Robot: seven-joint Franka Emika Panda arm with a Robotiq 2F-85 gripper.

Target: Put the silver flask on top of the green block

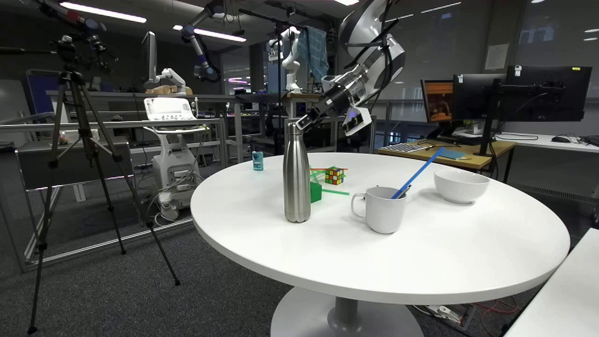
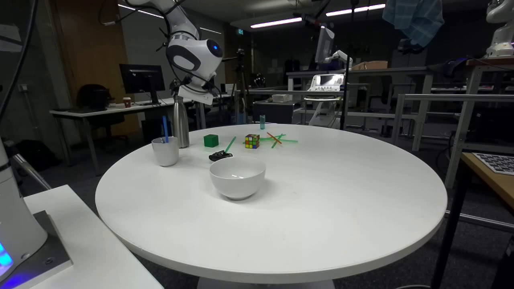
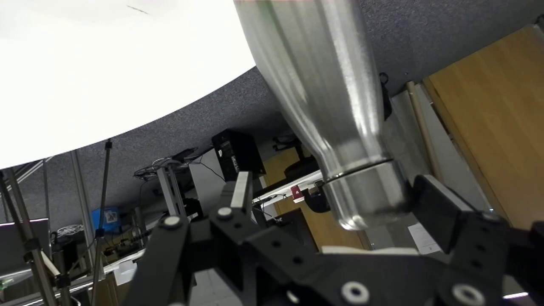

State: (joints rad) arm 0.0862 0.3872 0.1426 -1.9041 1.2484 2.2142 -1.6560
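Note:
The silver flask stands upright on the white table in both exterior views. Just beside it sits the green block, partly covered by the flask in an exterior view. Nothing rests on the block, and it does not show in the wrist view. My gripper is open at the top of the flask, tilted, with the cap between its fingers. The cap lies close to the right-hand finger; whether they touch I cannot tell. A wide gap separates it from the left-hand finger.
A white mug holding a blue stick stands near the flask. Also on the table are a white bowl, a puzzle cube, a black object, a teal container and several thin sticks.

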